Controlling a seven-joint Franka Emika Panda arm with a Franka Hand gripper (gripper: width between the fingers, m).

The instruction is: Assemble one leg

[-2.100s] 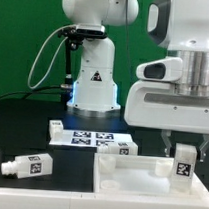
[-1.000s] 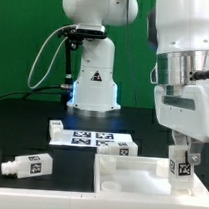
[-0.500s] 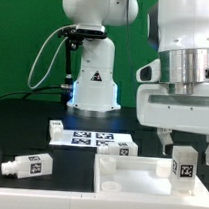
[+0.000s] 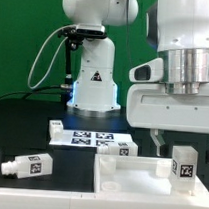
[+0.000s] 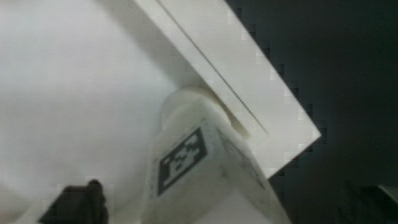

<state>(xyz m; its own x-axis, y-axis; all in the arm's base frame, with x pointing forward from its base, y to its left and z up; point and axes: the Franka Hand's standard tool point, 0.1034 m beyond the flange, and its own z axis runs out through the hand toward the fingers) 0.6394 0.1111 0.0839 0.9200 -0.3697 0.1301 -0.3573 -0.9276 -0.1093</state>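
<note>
By panel rim, upright leg

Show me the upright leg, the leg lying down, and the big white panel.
upright leg [image 4: 185, 165], exterior view, tagged front face.
lying leg [image 4: 29, 166], exterior view, tagged side face.
panel [image 4: 138, 185], exterior view, bare inner floor.

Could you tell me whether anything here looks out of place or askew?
Nothing looks damaged or spilled. The upright leg stands by the panel's rim under the gripper. A second leg lies on its side on the table, at the exterior view's left, probably just a loose part.
</note>
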